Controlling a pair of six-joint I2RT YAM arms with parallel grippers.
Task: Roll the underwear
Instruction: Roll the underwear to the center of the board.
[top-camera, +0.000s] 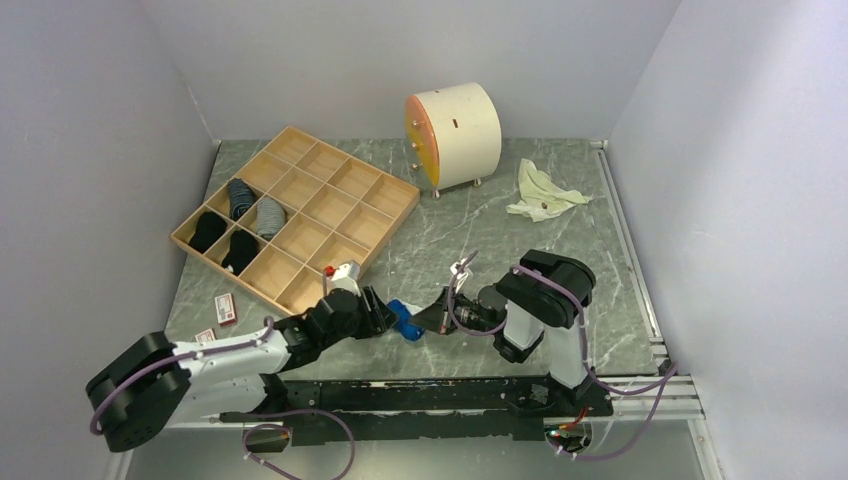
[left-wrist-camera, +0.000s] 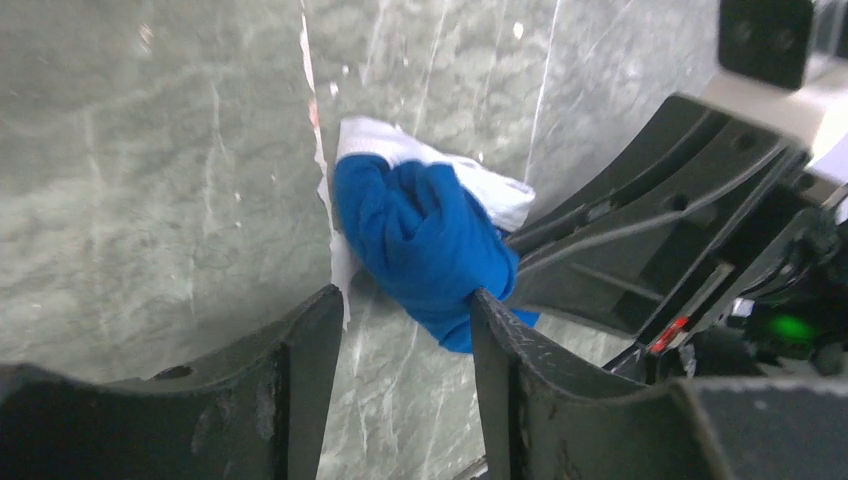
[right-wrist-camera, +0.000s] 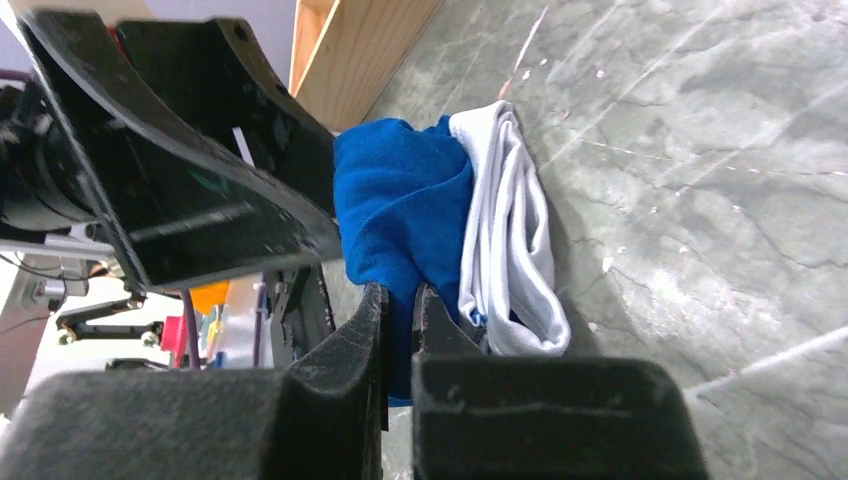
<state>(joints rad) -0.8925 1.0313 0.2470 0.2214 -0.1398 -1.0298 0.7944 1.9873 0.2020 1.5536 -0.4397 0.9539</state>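
The underwear (top-camera: 403, 318) is a bunched blue roll with a white waistband (right-wrist-camera: 505, 240), lying on the marble table between both arms. My right gripper (right-wrist-camera: 400, 295) is shut on a fold of its blue fabric (right-wrist-camera: 400, 210), reaching in from the right (top-camera: 428, 318). My left gripper (left-wrist-camera: 405, 300) stands open at the roll's left side (top-camera: 385, 318). Its right finger (left-wrist-camera: 490, 330) touches the blue cloth (left-wrist-camera: 425, 240), and its left finger (left-wrist-camera: 320, 330) stands apart from it over the bare marble.
A wooden compartment tray (top-camera: 295, 215) holding dark rolled socks sits at the back left. A cream round drawer unit (top-camera: 455, 135) and a pale crumpled cloth (top-camera: 543, 192) lie at the back. Small red-and-white cards (top-camera: 226, 308) lie by the left arm.
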